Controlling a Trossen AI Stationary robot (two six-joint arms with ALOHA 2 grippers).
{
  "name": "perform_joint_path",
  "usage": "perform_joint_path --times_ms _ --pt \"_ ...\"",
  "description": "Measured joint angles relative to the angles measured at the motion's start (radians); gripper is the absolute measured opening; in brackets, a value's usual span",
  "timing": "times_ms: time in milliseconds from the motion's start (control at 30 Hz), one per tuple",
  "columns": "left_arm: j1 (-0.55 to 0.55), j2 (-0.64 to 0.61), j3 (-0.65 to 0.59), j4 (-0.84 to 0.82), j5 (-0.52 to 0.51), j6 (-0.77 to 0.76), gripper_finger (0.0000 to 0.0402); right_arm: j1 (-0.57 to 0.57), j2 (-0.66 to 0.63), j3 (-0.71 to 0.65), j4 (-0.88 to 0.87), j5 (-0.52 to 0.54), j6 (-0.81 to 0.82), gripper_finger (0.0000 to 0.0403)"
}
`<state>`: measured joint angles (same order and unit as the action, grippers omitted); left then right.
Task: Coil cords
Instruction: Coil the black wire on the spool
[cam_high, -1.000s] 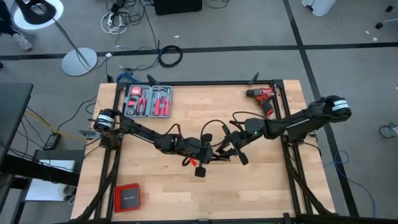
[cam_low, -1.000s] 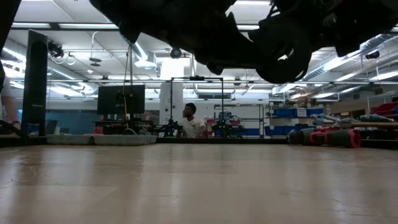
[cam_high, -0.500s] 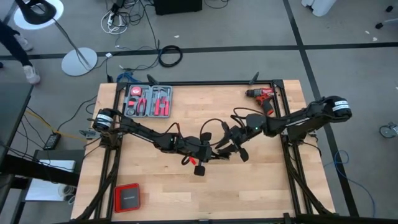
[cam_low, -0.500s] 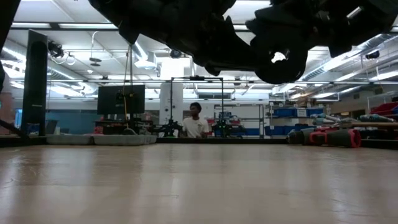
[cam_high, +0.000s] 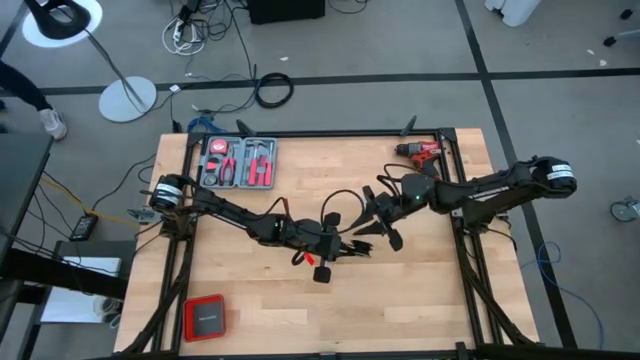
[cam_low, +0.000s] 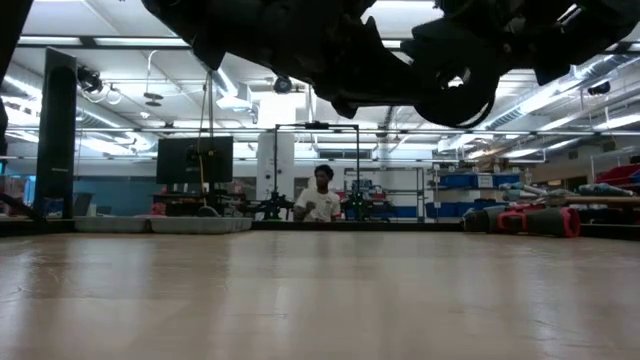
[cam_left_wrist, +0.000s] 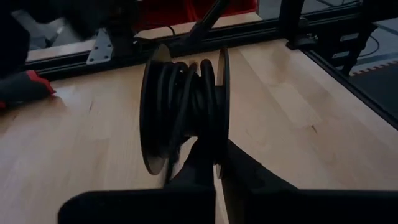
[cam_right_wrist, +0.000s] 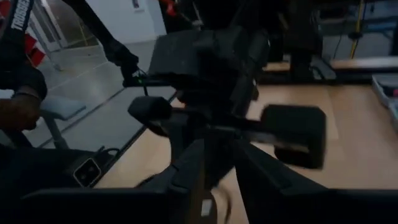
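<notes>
A: High view? Both arms meet mid-table (cam_high: 240, 300); left claw (cam_high: 345, 247), right claw (cam_high: 372, 228), thin black cord (cam_high: 335, 200) looping between them.

B: Left wrist: cord wound on spool (cam_left_wrist: 185, 112), fingers closed on it. Right wrist: part open.

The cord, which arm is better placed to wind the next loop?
Probably the right. The left claw is shut on the spool with the cord wound on it, steadying it, while the right claw sits just beside it.
</notes>
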<state>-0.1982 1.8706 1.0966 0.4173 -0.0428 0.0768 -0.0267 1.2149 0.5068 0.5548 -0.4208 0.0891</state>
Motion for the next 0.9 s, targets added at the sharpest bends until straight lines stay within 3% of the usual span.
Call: perform_joint_path --times_ms 200,533,667,900 --pt "0.000 0.001 -0.001 -0.094 -0.008 -0.035 0.0008 -0.033 -0.081 0.001 -0.254 -0.047 0.034 0.0087" --pt "0.000 -0.002 0.003 -0.042 -0.015 -0.006 0.0008 0.015 -0.154 -0.002 -0.612 0.072 0.042 0.0087" --pt "0.000 -0.002 0.042 -0.034 0.000 0.025 0.0008 0.039 -0.154 -0.075 -0.496 0.095 0.044 0.0087" --pt "-0.001 -0.003 0.117 -0.034 0.036 0.102 0.0008 0.058 -0.154 -0.279 0.013 0.087 0.172 0.0087"
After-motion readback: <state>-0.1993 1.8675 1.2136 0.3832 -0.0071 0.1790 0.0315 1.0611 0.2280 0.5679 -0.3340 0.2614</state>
